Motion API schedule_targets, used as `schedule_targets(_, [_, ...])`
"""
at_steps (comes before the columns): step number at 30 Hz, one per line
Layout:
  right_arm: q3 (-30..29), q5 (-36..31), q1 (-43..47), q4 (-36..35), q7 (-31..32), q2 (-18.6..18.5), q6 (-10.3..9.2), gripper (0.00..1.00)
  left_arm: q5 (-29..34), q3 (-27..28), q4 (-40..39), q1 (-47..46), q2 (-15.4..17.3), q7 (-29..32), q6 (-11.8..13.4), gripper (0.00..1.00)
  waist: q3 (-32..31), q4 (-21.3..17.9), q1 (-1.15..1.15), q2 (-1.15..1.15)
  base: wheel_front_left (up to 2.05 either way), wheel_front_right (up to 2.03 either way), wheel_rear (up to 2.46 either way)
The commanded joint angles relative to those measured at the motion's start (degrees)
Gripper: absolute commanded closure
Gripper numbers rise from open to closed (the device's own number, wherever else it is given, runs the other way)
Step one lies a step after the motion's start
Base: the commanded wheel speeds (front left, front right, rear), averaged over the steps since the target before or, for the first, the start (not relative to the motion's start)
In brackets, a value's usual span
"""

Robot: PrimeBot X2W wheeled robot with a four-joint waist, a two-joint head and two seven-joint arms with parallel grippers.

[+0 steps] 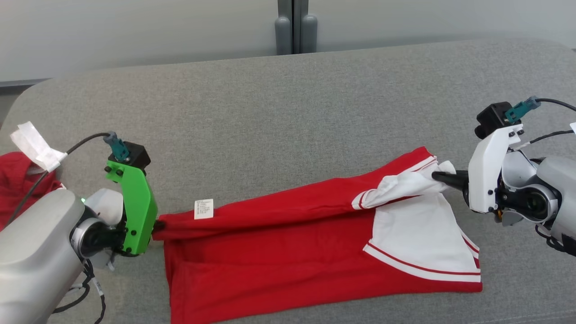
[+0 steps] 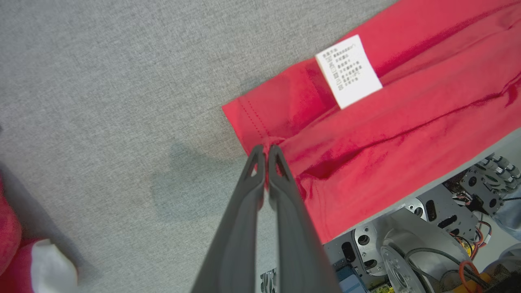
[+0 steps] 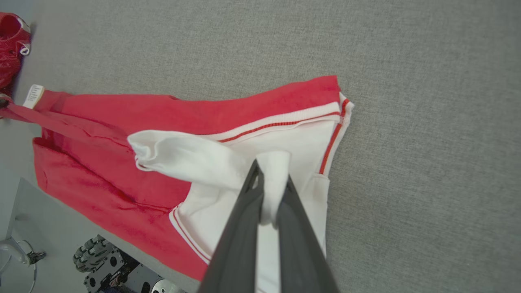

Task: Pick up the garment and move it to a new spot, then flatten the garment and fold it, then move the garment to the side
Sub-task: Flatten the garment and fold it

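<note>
Left gripper [image 2: 265,154]: fingers pressed together on the red hem corner at the left end of the garment [image 1: 279,234], with the white care label [image 1: 203,209] just to the right of the grip. Right gripper [image 3: 270,177]: likewise clamped, pinching a bunched white fold at the garment's right end. Between them the garment stretches across the near part of the grey cushioned surface [image 1: 270,112]. A second red cloth [image 1: 18,180] lies at the far left.

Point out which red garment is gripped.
The spread garment, white-sleeved, pinched at both ends by the jaws; the other red heap lies apart at the left.
</note>
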Motion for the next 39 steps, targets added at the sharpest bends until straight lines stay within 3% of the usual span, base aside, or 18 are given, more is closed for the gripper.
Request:
schedule_targets(1, [0.02,0.77,1.03,-0.31,1.14,-0.24,-0.06,1.0,-0.68,-0.55,-0.13,1.21,0.33,0.62,0.1,1.0,-0.17,-0.11,0.0,0.0,0.0,0.0,0.0])
schedule_targets(12, [0.29,1.5,4.63,1.32,10.21,0.19,-0.06,0.98,-1.92,-2.61,-0.53,3.32,0.13,1.14,0.1,1.0,-0.64,-0.14,0.0,0.0,0.0,0.0,0.0])
schedule_targets(13, [0.32,1.62,5.08,1.79,11.19,0.36,-0.06,0.75,-2.02,-2.75,-0.47,3.51,0.07,1.0,0.1,1.0,-0.66,-0.14,0.0,0.0,0.0,0.0,0.0])
schedule_targets(14, [0.32,1.55,5.25,2.0,11.57,0.62,-0.06,0.48,-2.16,-2.91,-0.4,3.7,0.0,1.02,0.1,0.9,-0.7,-0.13,0.0,0.0,0.0,0.0,0.0])
schedule_targets(15, [0.29,1.53,5.5,2.19,11.88,0.98,-0.06,0.03,-2.29,-3.08,-0.32,3.89,-0.03,1.15,0.1,0.63,-0.74,-0.13,0.0,0.0,0.0,0.0,0.0])
schedule_targets(16, [0.31,1.79,5.85,2.38,12.26,1.28,-0.06,0.0,-2.43,-3.17,-0.29,3.96,-0.01,1.15,0.1,0.17,-0.8,-0.14,0.0,0.0,0.0,0.0,0.0])
schedule_targets(17, [0.32,2.09,6.3,2.74,12.8,1.51,-0.06,0.0,-2.59,-3.14,-0.18,4.04,-0.01,0.85,0.1,0.0,-0.87,-0.16,0.0,0.0,0.0,0.0,0.0])
schedule_targets(22, [0.33,3.1,7.29,3.76,15.62,2.03,-0.06,0.0,-2.74,-3.07,-0.67,4.01,1.28,0.03,0.1,0.0,-1.69,-0.14,0.0,0.0,0.0,0.0,0.0])
schedule_targets(26, [-1.88,3.93,6.36,1.88,12.4,1.36,-0.06,0.0,-3.13,-1.41,-2.58,3.0,2.42,-3.31,0.1,0.0,-2.42,0.02,0.0,0.0,0.0,0.0,0.0])
schedule_targets(32, [-8.02,2.27,5.54,-4.68,-1.73,-1.14,-0.06,0.0,-1.43,2.98,-5.88,2.02,4.54,-13.45,0.68,0.0,-3.15,0.54,0.0,0.0,0.0,0.0,0.0])
schedule_targets(39, [-12.98,-3.18,6.26,-9.29,-19.38,-3.51,-0.05,0.0,3.57,7.47,-9.61,3.95,7.1,-27.5,5.7,0.0,-3.82,0.69,0.0,0.0,0.0,0.0,0.0])
